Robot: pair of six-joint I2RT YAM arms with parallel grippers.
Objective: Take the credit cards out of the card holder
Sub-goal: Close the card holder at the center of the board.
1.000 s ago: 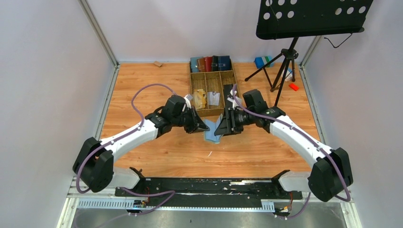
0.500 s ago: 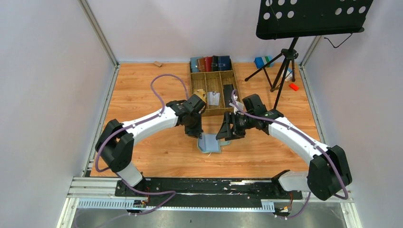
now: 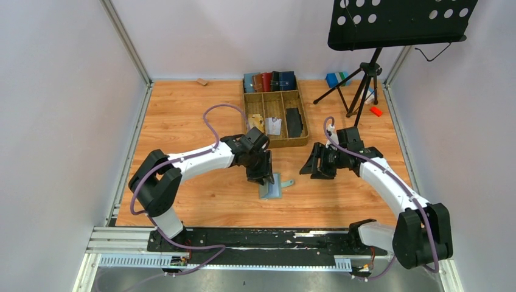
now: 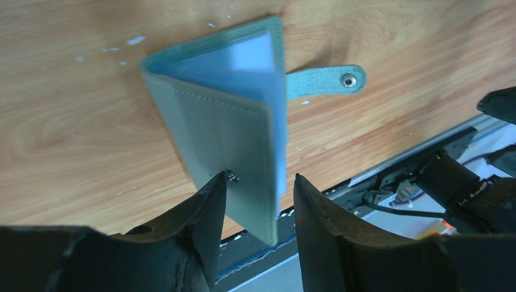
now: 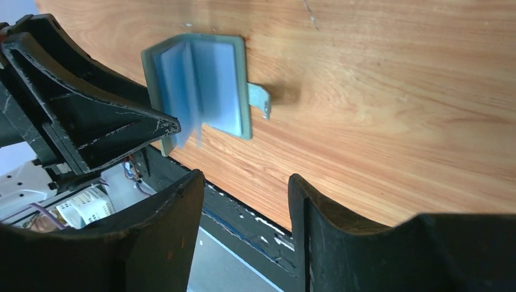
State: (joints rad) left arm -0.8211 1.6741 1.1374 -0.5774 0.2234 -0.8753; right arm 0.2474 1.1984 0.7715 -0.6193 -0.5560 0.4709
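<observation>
Compartmented wooden tray (image 3: pixel 289 145) at the far middle of the wood-grain table (image 3: pixel 201 109). Its back section held a row of upright blue, brown, red and black wallets (image 3: pixel 269 81). The right compartment held the flat dark grey-black plastic credit cards (image 3: pixel 294 121), and the left ones a tan lumpy paper wad (image 3: pixel 255 126) and a small white slip (image 3: pixel 274 126). The small sage-green leather-like bifold card holder (image 3: pixel 272 188) lay on the table in front of the tray, half open, tab sticking out to the right. Only the top view showed the tray. The left wrist view showed the holder's stitched outer cover (image 4: pixel 231 134) raised like a tent, and a metal snap on the rounded tab (image 4: pixel 348 79). The left gripper (image 4: pixel 260 178) had its jaws parted astride that cover's edge, one finger touching near a stud and the other clear of it. The right wrist view showed pale blue translucent sleeves fanned inside the holder (image 5: pixel 207 85); contents unclear. The right gripper (image 5: pixel 244 177) was well apart from the holder, jaws wide, nothing between.
</observation>
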